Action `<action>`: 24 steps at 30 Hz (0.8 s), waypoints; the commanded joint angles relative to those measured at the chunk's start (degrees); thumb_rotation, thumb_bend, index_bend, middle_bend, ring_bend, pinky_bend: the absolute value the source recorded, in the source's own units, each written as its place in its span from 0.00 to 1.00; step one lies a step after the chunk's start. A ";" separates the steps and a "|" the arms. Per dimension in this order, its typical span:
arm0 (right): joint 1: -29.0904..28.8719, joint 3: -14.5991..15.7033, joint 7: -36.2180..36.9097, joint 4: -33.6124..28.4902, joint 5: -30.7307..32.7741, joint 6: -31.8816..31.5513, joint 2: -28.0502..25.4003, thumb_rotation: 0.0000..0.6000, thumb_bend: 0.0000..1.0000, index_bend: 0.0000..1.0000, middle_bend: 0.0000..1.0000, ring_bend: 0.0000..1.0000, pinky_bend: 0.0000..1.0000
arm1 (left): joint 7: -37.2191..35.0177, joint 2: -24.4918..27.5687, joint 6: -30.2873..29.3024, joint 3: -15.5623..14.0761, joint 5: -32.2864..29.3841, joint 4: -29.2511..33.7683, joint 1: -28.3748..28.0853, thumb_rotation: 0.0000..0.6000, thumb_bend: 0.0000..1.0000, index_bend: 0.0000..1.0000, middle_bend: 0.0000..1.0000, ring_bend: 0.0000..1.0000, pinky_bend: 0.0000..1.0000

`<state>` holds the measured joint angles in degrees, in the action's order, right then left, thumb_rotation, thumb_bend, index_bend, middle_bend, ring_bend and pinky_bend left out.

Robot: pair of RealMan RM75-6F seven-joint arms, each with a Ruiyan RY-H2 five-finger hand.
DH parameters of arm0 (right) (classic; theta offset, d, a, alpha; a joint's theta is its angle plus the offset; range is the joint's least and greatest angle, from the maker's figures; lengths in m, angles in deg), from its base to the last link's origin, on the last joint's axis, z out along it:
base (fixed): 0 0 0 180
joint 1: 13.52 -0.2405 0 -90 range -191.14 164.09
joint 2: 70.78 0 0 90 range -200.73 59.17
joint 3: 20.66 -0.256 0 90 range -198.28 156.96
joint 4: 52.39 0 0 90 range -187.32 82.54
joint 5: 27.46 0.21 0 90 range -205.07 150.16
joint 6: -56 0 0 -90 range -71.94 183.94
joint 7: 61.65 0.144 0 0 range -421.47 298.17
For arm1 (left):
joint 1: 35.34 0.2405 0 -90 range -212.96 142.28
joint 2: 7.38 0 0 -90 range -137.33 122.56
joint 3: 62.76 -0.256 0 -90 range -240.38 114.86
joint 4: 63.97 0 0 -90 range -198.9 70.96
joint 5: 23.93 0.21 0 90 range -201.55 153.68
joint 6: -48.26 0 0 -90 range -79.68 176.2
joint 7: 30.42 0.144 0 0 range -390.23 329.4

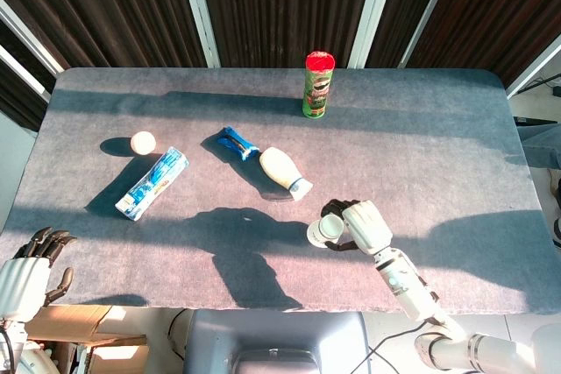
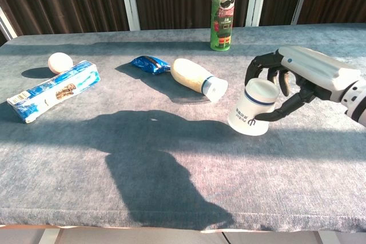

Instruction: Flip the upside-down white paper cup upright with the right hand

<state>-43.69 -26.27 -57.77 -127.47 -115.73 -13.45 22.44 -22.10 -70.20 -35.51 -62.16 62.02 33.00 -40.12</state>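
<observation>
Right hand point(image 2: 297, 81) wrapped round tilted white paper cup point(image 2: 254, 108); light, crushable, so best gripped gently mid-wall.

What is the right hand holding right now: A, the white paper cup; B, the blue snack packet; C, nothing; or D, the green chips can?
A: the right hand has its fingers wrapped around the white paper cup, which is tilted with its base still uppermost.

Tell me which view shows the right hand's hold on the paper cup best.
The chest view: from the side, the right hand wraps fingers over the tilted white paper cup, thumb under its lower wall. The head view looks down on it, so the cup is small and the hand covers much of the contact.
</observation>
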 commanded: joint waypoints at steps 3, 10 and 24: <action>1.62 3.90 24.92 8.06 -5.66 -5.04 0.06 1.00 0.31 0.64 0.55 0.62 0.73 | 0.37 -0.09 0.11 0.02 -0.14 0.11 -0.04 1.00 0.44 0.29 0.20 0.11 0.30; -0.44 7.76 46.91 19.40 -7.45 -0.65 3.53 1.00 0.31 0.58 0.55 0.56 0.68 | 1.12 -0.34 0.25 -0.06 -0.03 0.15 -0.13 1.00 0.44 0.29 0.19 0.11 0.30; -1.50 9.97 47.82 27.43 -9.27 -1.06 5.10 1.00 0.31 0.49 0.46 0.41 0.55 | 0.75 -0.16 -0.02 -0.12 0.15 0.21 0.02 1.00 0.44 0.29 0.19 0.11 0.30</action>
<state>-45.12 -16.20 -8.77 -99.78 -125.09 -14.30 28.09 -21.36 -70.36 -35.54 -62.28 62.16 33.20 -40.10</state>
